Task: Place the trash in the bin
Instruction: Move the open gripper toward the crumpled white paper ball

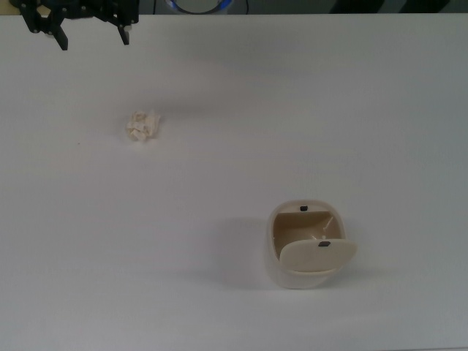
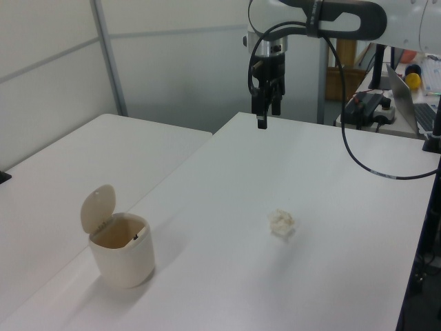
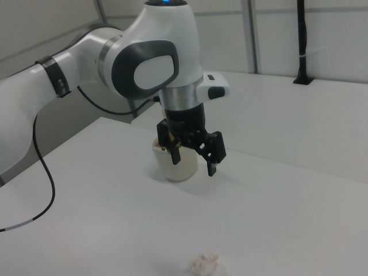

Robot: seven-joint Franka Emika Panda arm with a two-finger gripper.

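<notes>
A white table (image 2: 207, 179) fills the scene — beyond it, a laptop (image 2: 413, 103) and a yellow object (image 2: 413, 81).

The arm (image 3: 103, 63) has glossy white rounded shells with dark grey joint panels and bands, a black cable (image 3: 40, 172) looping beside it, and a black two-finger gripper (image 3: 194, 155).

There is one wad of trash (image 1: 142, 125), off-white and crumpled, and one bin (image 1: 307, 248), cream-coloured with a single flap lid (image 1: 318, 254) and two small dark catch marks. One robot arm (image 3: 86, 63) is present, bearing one hand (image 1: 93, 34) with two fingers. Two white counters (image 2: 331, 207) stand side by side.
</notes>
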